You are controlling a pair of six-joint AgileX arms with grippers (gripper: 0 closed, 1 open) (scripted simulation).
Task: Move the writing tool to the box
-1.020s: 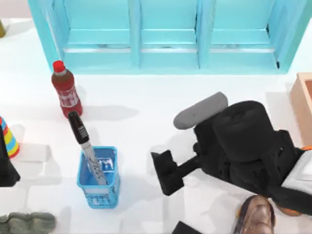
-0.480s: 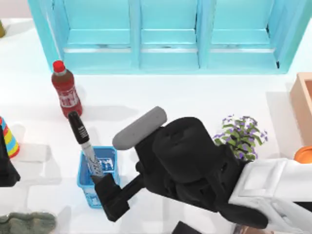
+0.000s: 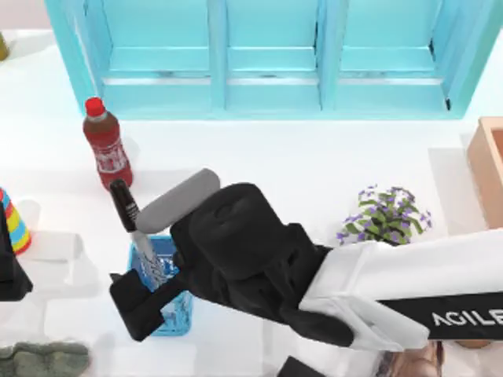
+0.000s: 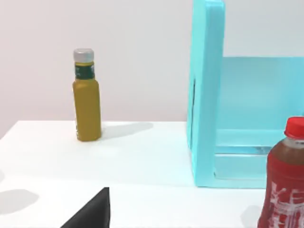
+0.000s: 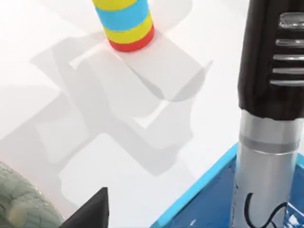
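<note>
The writing tool (image 3: pixel 126 208), a marker with a black cap and a grey-white lettered barrel, stands tilted in a small blue lattice basket (image 3: pixel 165 242) at the front left. My right gripper (image 3: pixel 140 302) hangs over the basket's near side, close to the barrel, open with nothing held. The right wrist view shows the marker (image 5: pixel 270 95) close up, the basket's rim (image 5: pixel 199 194) and one of my fingertips (image 5: pixel 92 211). The tan box (image 3: pixel 489 165) stands at the table's right edge. My left gripper (image 3: pixel 9 271) is parked at the left edge, open.
A red drink bottle (image 3: pixel 106 153) stands just behind the marker. A cyan cabinet (image 3: pixel 267 55) lines the back. A purple-flowered plant pot (image 3: pixel 385 214) sits right of centre. A striped object (image 3: pixel 12 224), a grey-green shoe (image 3: pixel 43 360) and a brown shoe (image 3: pixel 413 363) lie around the front.
My right arm has swept left from the table's middle to the blue basket, uncovering the plant pot. The marker, the basket and the left arm have not moved.
</note>
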